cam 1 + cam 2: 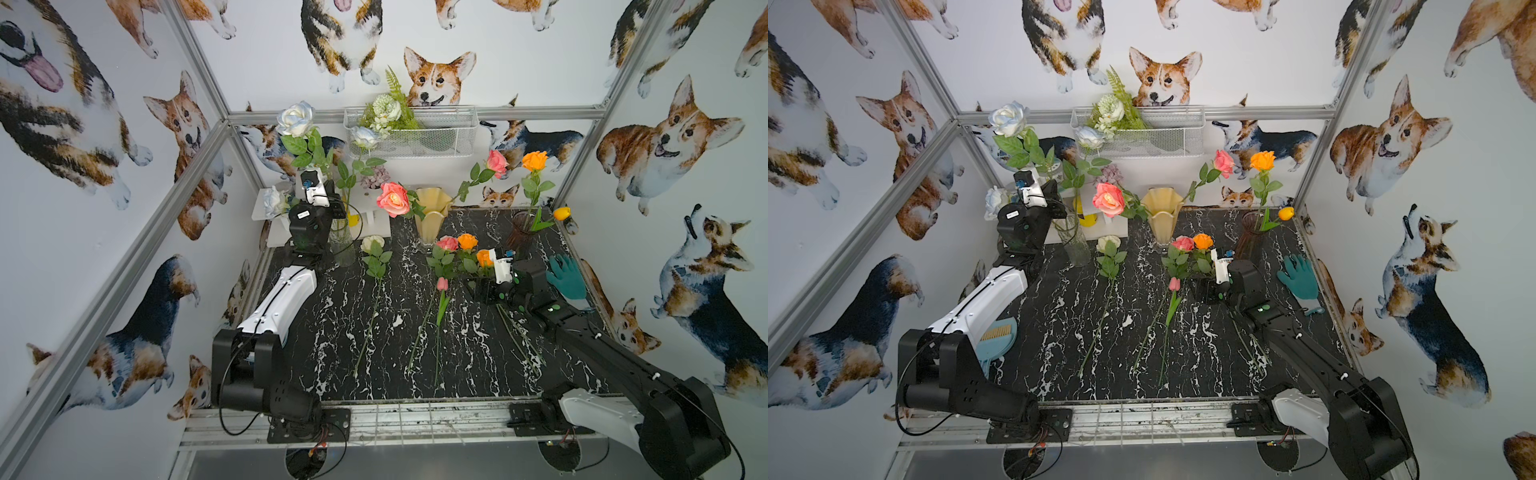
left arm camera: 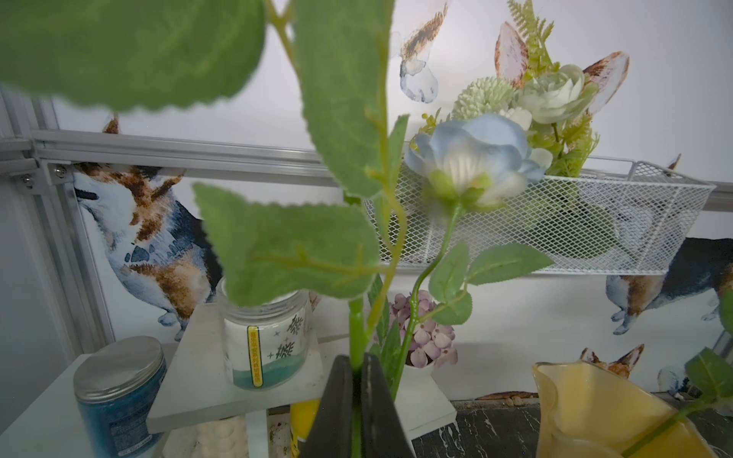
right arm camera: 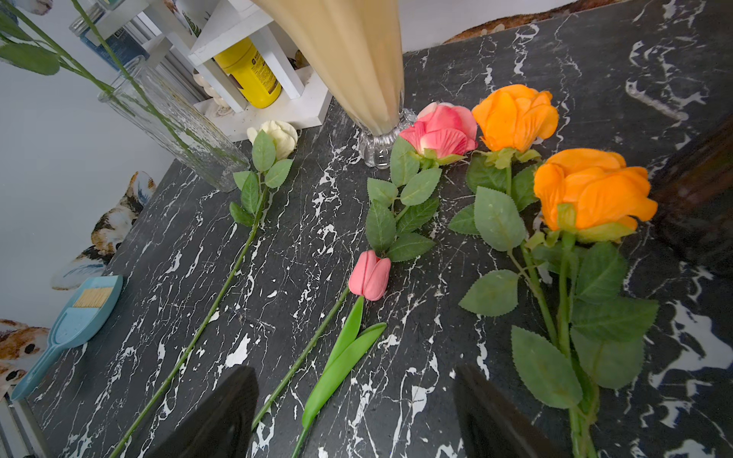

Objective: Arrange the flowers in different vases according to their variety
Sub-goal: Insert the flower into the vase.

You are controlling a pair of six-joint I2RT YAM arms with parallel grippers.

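- My left gripper (image 2: 357,370) is clamped shut on the green stem of a white rose (image 1: 296,118). Its bloom stands in the upper left of a top view, above the clear glass vase (image 1: 343,245) at the back left of the worktop (image 1: 324,332).
- As I judge it, the step in hand is seating this rose in that vase, where another white bloom (image 1: 365,136) already stands. Green stems run into the vase mouth, but I cannot tell how deep the held stem's foot is yet.
- Next I should lower the stem straight down. I should let go only once it is well inside, because the vase is tall and narrow and a sideways nudge could tip it.
- My right gripper (image 3: 353,370) is spread wide and holds nothing, low over the middle right of the worktop. The stems of the pink tulip (image 3: 369,275) and the pink rose (image 3: 440,129) both run between its jaws, so I must close on one only.
- Pink blooms look bound for the yellow vase (image 1: 432,224), and the two orange roses (image 3: 515,117) for the dark vase (image 1: 519,235). The cream rose (image 3: 277,137) lies beside the clear glass vase.
- The glass jar (image 2: 263,341) carries a yellow strip of characters and the blue can (image 2: 119,396) has small print. Both are too fine to read, and the yellow tub (image 3: 248,75) label is illegible too.
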